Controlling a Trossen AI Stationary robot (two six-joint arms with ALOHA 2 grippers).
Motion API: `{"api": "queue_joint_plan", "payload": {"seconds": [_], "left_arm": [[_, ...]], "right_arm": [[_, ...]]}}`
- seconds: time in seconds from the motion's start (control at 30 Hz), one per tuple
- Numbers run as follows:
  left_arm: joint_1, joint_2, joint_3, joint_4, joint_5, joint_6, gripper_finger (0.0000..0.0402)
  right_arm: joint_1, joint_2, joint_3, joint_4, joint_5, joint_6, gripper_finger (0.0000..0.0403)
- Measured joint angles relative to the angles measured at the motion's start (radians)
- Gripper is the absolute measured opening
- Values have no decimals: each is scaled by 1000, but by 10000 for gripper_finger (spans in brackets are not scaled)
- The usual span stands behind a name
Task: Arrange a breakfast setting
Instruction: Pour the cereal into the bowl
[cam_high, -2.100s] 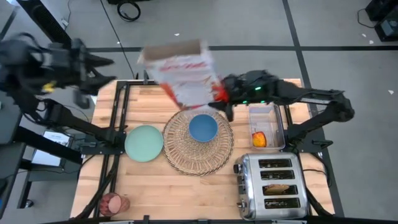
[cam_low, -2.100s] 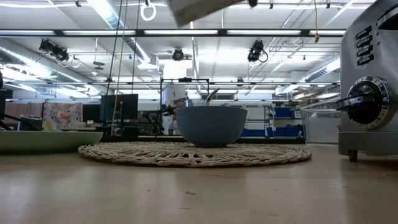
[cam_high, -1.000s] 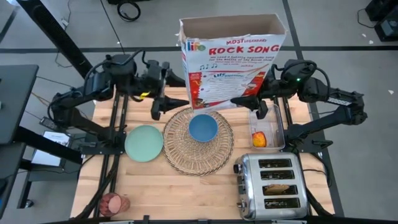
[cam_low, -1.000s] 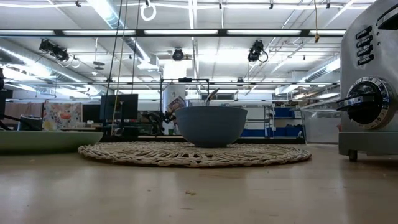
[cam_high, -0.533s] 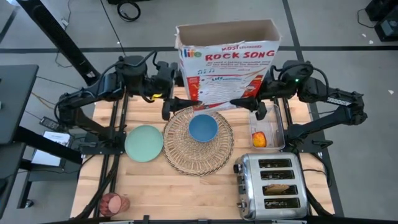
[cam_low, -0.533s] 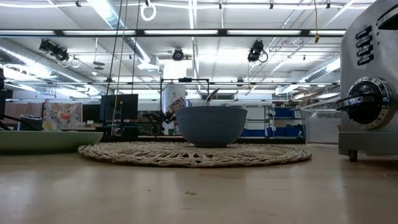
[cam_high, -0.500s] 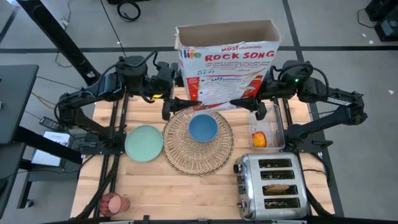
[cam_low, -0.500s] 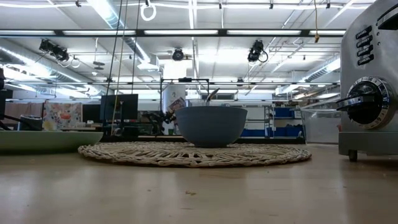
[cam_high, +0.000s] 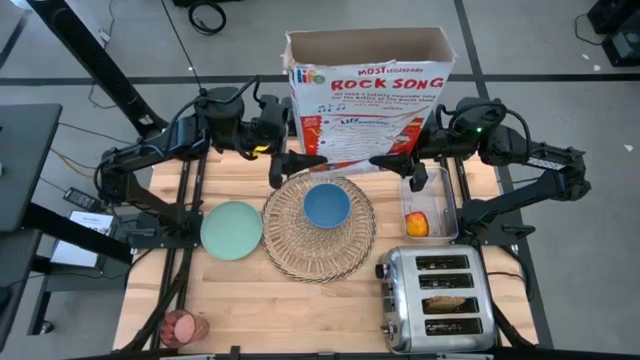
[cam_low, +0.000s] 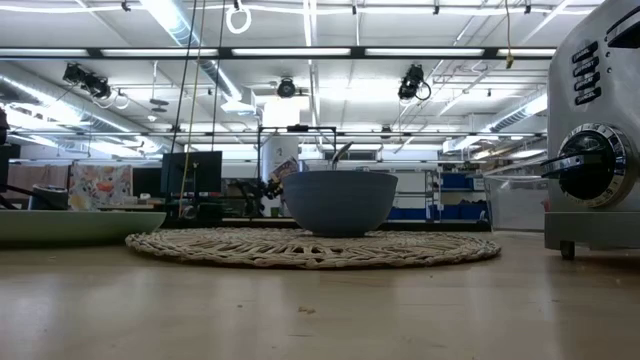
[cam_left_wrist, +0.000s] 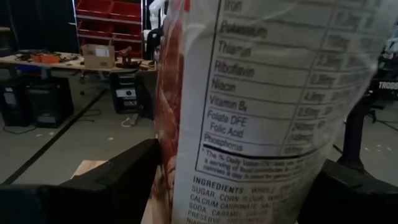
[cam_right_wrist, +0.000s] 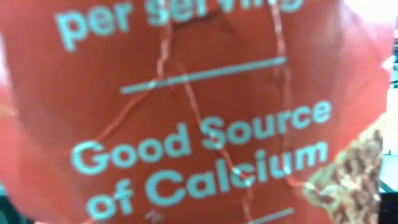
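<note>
Both grippers are meeting at a tall open-topped cereal box (cam_high: 368, 95) held up in the air well above the far edge of the worktop (cam_high: 300, 310).

Nearest, a glass of pink drink (cam_high: 180, 326) is sitting at the near left corner and a chrome four-slot toaster (cam_high: 437, 298) at the near right corner. Mid-table, a mint-green plate (cam_high: 231, 230) is lying just left of a round woven wicker placemat (cam_high: 290, 250), which is carrying a small blue bowl (cam_high: 327, 205). Right of the mat, a red-yellow apple (cam_high: 415, 223) is resting in a clear rectangular tray (cam_high: 450, 205). Farther back, the left gripper (cam_high: 292, 165) is reaching the box's left side with fingers spread around its edge, while the right gripper (cam_high: 395, 166) is pinching the box's lower right corner.
</note>
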Motion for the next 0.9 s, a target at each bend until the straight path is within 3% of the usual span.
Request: {"api": "queue_joint_plan", "payload": {"seconds": [0.23,0.4,0.5,0.77,0.9], "left_arm": [[25,2,-2,29,4,-25,307],[20,1,-2,28,-11,-21,249],[21,1,-2,18,-10,-19,237],[30,4,-3,4,-12,-2,351],[33,3,-3,9,9,-17,367]], "right_arm": [[-1,2,1,8,17,0,245],[0,2,1,6,36,-9,245],[-3,3,1,6,34,-15,245],[-4,8,0,16,59,-35,245],[-4,14,0,61,68,-56,244]]}}
